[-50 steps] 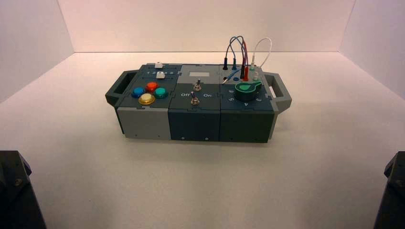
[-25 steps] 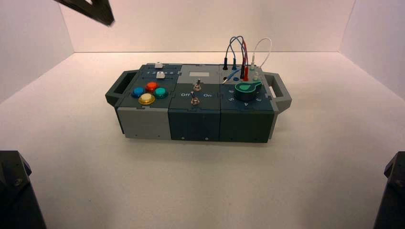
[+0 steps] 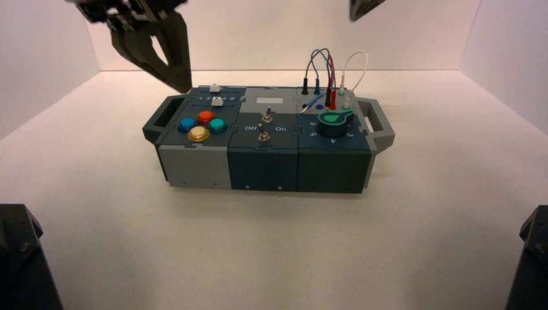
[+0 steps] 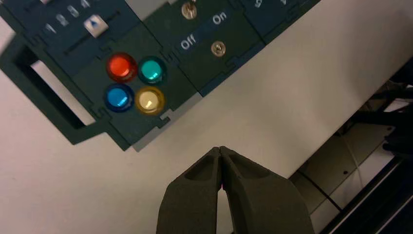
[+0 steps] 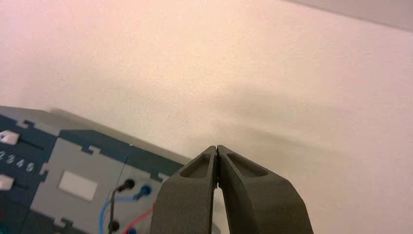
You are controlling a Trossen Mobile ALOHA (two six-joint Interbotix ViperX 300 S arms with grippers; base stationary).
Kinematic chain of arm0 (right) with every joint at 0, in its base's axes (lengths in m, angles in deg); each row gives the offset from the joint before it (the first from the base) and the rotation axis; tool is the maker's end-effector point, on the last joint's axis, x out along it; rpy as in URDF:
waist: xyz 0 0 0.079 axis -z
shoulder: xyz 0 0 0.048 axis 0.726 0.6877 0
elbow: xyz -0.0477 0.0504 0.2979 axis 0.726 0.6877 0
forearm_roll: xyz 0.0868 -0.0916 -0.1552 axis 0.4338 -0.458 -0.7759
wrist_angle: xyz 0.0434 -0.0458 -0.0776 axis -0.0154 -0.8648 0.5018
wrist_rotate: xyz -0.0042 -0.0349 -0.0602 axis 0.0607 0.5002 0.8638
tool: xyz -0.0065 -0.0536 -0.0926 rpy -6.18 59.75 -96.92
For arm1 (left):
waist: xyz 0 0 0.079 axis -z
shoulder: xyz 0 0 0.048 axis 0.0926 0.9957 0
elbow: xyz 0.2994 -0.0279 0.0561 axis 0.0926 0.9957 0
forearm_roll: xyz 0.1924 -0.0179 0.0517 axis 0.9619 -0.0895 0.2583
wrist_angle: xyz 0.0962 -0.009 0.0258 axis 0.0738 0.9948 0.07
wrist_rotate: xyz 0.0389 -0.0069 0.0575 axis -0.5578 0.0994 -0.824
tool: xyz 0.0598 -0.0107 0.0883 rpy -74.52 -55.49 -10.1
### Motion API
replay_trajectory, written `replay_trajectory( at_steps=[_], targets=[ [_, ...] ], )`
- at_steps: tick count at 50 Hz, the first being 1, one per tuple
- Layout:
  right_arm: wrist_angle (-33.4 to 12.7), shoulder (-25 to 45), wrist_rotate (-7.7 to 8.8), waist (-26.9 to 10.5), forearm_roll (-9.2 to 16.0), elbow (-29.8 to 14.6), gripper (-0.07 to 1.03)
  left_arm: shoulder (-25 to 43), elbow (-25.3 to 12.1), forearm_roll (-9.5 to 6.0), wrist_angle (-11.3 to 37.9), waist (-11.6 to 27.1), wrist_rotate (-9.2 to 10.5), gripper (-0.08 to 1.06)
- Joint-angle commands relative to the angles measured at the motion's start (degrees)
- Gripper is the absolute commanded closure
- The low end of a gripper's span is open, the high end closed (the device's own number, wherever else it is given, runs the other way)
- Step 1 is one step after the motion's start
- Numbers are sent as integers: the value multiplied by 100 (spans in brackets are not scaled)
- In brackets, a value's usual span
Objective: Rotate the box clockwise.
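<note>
The box (image 3: 265, 161) lies lengthwise across the white table, with a handle at each end. Its top carries coloured round buttons (image 3: 198, 134) on the left, toggle switches (image 3: 263, 135) in the middle, a green dial (image 3: 335, 121) and plugged-in wires (image 3: 329, 71) on the right. My left gripper (image 3: 181, 85) hangs shut above the box's rear left corner, touching nothing. In the left wrist view its shut tips (image 4: 219, 148) sit over bare table beside the buttons (image 4: 150, 100) and left handle (image 4: 44, 102). My right gripper (image 3: 362, 8) shows only at the top edge. The right wrist view has it (image 5: 216, 147) shut, above the table behind the box (image 5: 83, 165).
White walls close the table in at the back and both sides. Dark arm bases sit at the lower left (image 3: 19, 258) and lower right (image 3: 533, 258) corners. Past the table's front edge, the left wrist view shows a frame with cables (image 4: 370, 146).
My left gripper has dropped from the top left corner toward the box's rear left corner. The right gripper's tip has entered at the top edge. The box has not moved.
</note>
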Motion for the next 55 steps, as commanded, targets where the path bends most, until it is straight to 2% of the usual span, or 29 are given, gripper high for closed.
replay_trajectory(
  at_steps=[1,11,24,36,55],
  targets=[
    [-88,352,35,-88,35,-554,99,237,-167,-132,-44,26,0,100],
    [-246,888,62,-105,88,-1011,99,703,-176,-255,-97,167,0,100],
    [-422,1354,114,-158,193,-1310,99,1415,-290,-255,-114,290,-9,100],
    [-483,1696,123,-281,229,-1327,99,1837,-352,-255,-114,343,-26,100],
    [-536,1828,123,-360,237,-1345,99,2443,-378,-141,-396,343,-70,100]
  ],
)
